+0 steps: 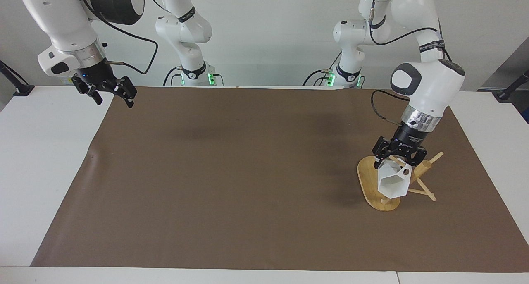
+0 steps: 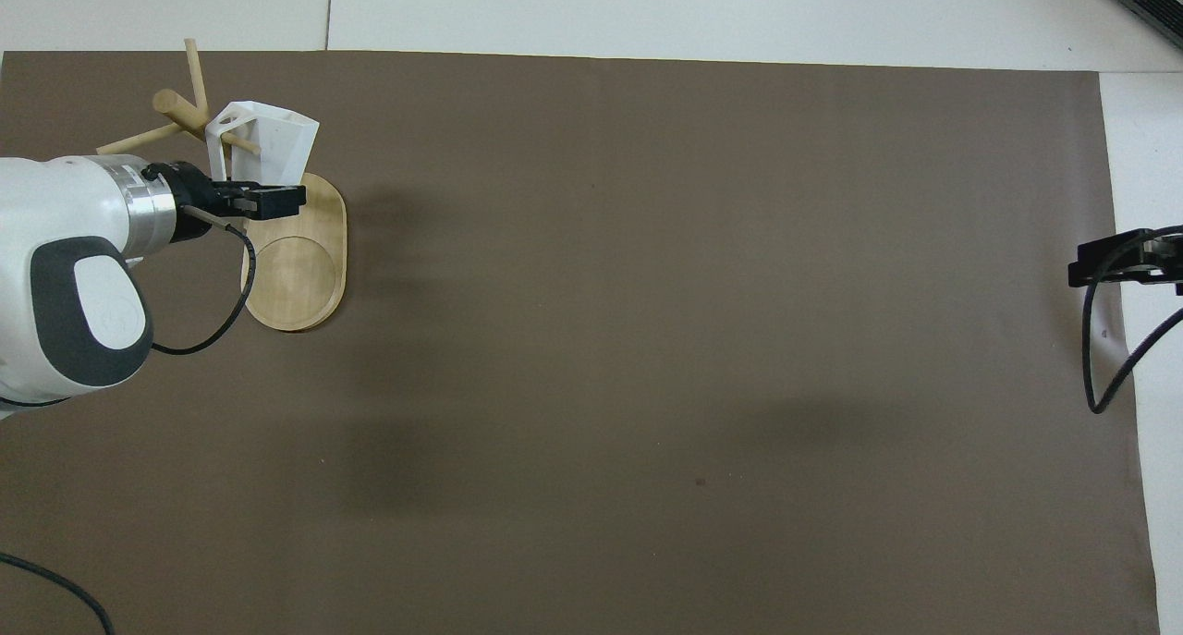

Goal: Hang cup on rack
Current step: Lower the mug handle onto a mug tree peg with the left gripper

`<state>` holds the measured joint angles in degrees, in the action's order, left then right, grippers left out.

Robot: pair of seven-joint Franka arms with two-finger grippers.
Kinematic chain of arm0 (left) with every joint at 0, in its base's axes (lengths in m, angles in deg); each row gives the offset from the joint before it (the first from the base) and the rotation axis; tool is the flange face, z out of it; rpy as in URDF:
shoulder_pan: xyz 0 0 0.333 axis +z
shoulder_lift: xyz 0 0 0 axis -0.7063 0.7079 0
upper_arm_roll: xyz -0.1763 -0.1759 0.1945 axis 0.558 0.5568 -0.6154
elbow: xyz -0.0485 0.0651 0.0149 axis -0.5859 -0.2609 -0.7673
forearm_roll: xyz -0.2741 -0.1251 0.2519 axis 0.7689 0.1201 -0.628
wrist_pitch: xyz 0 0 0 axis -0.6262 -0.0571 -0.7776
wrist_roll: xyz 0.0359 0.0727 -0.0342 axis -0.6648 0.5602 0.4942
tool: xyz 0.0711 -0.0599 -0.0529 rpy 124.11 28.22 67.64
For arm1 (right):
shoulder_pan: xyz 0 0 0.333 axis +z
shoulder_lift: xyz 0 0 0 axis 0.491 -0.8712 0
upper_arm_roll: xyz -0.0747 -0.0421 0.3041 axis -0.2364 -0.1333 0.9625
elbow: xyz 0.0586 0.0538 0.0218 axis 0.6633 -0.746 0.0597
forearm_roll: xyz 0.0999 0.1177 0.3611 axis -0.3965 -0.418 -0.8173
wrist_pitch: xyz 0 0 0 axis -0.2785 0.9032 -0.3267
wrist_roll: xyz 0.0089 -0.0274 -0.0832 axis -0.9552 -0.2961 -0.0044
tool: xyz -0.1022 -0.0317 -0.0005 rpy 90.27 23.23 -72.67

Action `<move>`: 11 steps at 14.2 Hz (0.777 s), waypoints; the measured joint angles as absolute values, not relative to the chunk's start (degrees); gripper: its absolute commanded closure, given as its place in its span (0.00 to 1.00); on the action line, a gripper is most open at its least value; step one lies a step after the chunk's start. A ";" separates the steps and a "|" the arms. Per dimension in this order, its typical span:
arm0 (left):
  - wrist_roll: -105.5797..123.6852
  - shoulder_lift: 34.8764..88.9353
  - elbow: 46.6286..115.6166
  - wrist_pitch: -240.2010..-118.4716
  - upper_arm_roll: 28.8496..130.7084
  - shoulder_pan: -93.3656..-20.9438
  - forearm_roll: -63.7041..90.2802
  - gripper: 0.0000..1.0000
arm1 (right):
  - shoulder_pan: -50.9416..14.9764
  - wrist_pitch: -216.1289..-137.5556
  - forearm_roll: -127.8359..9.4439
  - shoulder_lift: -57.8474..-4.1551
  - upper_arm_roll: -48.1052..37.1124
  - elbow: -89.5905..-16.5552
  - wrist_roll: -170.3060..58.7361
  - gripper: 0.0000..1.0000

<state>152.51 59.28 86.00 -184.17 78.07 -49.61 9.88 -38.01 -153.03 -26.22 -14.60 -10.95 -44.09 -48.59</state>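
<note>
The white faceted cup (image 1: 392, 185) hangs by its handle hole on a thin peg of the bamboo rack (image 1: 368, 180), tilted, with its hexagonal mouth turned away from the robots. It also shows in the overhead view (image 2: 277, 145), over the rack's oval base (image 2: 296, 274) at the left arm's end of the table. My left gripper (image 1: 399, 161) is open just above the cup's handle, its fingers either side of it; it also shows from overhead (image 2: 259, 199). My right gripper (image 1: 110, 98) is open and empty, waiting in the air over the mat's side edge at the right arm's end.
A brown mat (image 1: 248, 172) covers most of the white table. The rack's thick post (image 1: 425, 166) and other peg sticks jut out beside the cup. The right gripper's tip (image 2: 1123, 261) shows at the overhead view's edge.
</note>
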 measured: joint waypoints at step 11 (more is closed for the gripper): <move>148.95 55.82 80.88 -165.87 77.71 -48.99 6.17 0.00 | -37.73 -153.41 -26.22 -14.36 -10.74 -45.06 -48.59 0.00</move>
<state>148.95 55.82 80.88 -165.87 77.71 -48.99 6.17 -37.73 -153.41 -26.22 -14.36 -10.74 -45.06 -48.59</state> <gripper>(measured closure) 0.000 0.000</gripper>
